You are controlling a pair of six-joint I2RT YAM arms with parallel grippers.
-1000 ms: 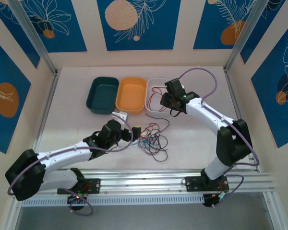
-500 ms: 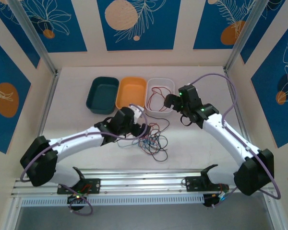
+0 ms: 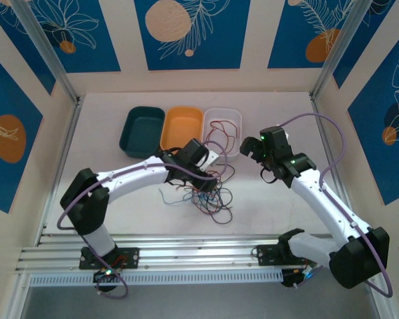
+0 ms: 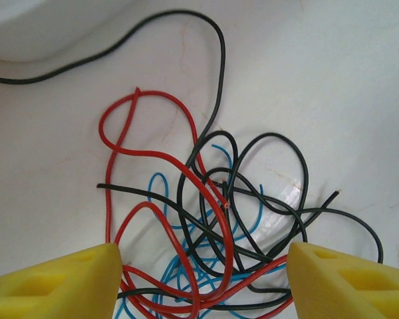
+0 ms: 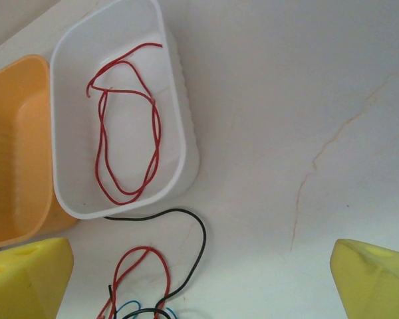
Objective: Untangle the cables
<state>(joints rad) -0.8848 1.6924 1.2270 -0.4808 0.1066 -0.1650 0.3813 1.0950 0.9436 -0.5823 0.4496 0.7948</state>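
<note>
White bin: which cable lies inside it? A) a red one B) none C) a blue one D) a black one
A: the right wrist view shows a looped red cable lying on the floor of the white bin.

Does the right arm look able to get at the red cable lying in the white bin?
Probably yes. The right hand is open and hangs just beside the white bin. The red cable lies loose and uncovered inside, and the left hand is over the tangle in front of the bin.
</note>
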